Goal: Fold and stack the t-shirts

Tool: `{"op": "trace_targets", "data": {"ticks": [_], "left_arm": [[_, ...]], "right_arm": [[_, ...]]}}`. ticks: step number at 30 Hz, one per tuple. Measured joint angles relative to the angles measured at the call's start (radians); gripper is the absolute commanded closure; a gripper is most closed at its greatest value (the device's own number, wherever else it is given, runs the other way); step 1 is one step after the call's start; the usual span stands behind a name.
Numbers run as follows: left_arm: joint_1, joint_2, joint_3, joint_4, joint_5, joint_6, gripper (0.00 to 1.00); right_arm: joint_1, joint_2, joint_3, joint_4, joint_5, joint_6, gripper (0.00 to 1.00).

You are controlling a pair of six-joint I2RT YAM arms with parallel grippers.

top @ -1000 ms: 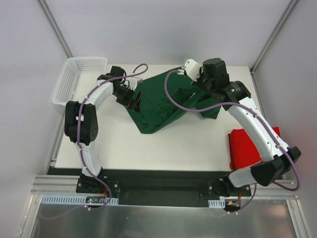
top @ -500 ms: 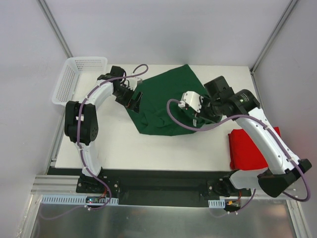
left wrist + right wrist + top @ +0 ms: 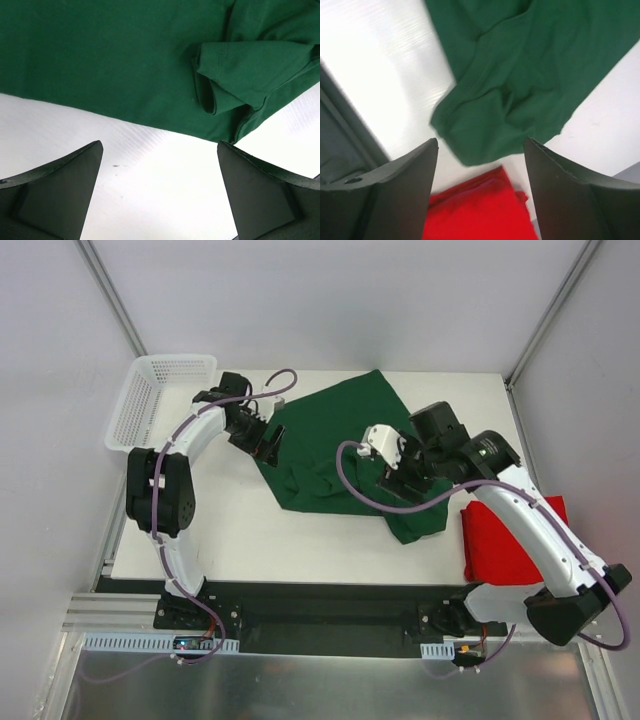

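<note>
Two t-shirts lie on the table (image 3: 250,540). The green shirt (image 3: 330,455) is spread over the middle, crumpled, with one corner reaching toward five o'clock. The red shirt (image 3: 500,540) sits folded at the four o'clock edge, just beside that corner.

The right gripper (image 3: 395,480) hangs over the green cloth's right part. Its jaws are well apart with nothing between them. At the shirt's nine o'clock edge the left gripper (image 3: 268,443) is spread wide and holds nothing; a sleeve lies just ahead of it. A white mesh basket (image 3: 150,400) stands at ten o'clock.
</note>
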Motion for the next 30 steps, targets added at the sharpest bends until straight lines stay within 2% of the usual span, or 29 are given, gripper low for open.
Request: {"op": "trace_targets", "data": {"ticks": [7,15,23,30], "left_arm": [[0.08,-0.102,-0.052,0.006,-0.029,-0.039,0.0],[0.34,-0.351,-0.212,0.022,-0.098,-0.022,0.01],[0.326,-0.661,-0.376,0.003,-0.111,0.019,0.01],[0.326,-0.741,-0.43,-0.005,-0.107,0.026,0.01]], "right_arm": [[0.064,0.242,-0.001,0.275,0.166,0.082,0.28],[0.197,0.541,0.072,0.443,0.252,0.09,0.3],[0.241,0.704,0.26,0.51,0.227,0.114,0.33],[0.256,0.825,0.351,0.517,0.158,0.138,0.33]]}}
